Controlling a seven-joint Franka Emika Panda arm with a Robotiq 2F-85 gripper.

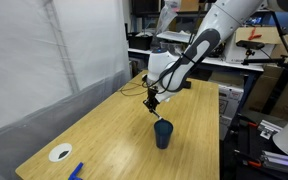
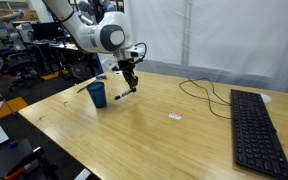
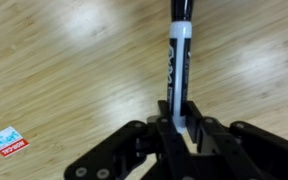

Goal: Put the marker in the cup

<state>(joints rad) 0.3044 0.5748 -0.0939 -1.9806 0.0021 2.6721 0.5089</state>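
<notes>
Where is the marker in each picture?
In an exterior view: marker mid-picture, up-left of the cup.
In an exterior view: marker left of centre, right of the cup.
Wrist view: marker runs down from the top edge; no cup.
Shared landmark: the gripper holding it.

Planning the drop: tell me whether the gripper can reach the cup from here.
Probably yes: the gripper, holding the marker, hangs close to the cup; its mouth is open and nothing stands between them.
</notes>
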